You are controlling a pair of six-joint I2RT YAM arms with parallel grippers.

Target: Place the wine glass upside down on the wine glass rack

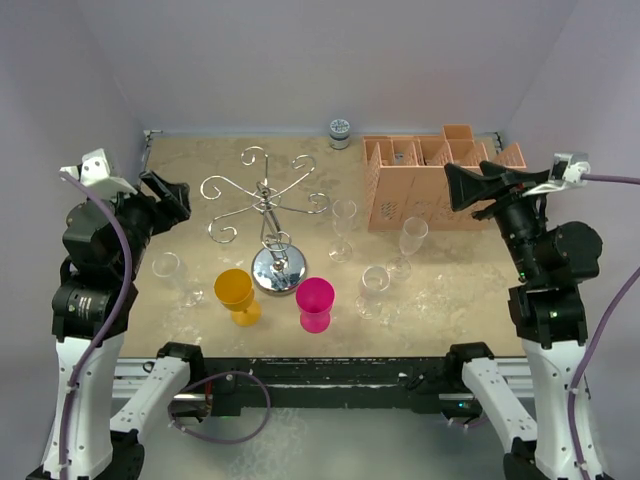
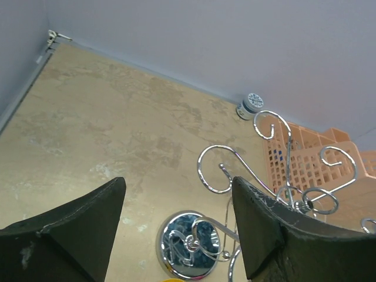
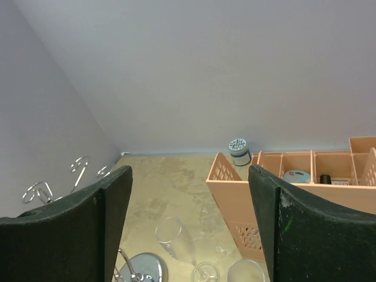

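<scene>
Left side first. The left gripper (image 1: 168,196) hangs over the left edge of the table (image 1: 180,165), fingers spread wide with nothing between them. Below it, toward the near edge, stands the far-left clear glass (image 1: 168,268), rim up and stem vertical, the closest glass to that arm.

Moving right, a yellow goblet (image 1: 236,293) stands upright just beside the round mirrored foot of the wine glass rack (image 1: 266,205). The rack's post rises mid-table and its curled arms fan out, all of them bare. From the left wrist view the rack sits ahead and to the right of the open fingers.

On the foot's other side there's a pink goblet (image 1: 315,302). Then come three more clear stems, all upright: the tall clear glass (image 1: 343,222) nearest the rack, the low clear glass (image 1: 373,286) toward the near edge, and the right clear glass (image 1: 411,238) in front of the orange-pink box (image 1: 440,190).

Far right, the right gripper (image 1: 456,187) is raised in front of the box, released just as wide and holding nothing. Its camera looks down on the tall clear glass between its fingers.

Which glass is meant I cannot tell. Every one stands rim up, so my guess is it needs a grip on the stem and a full flip. The left arm is closer to the rack, and the right arm has more glasses within reach, down and to its left.
</scene>
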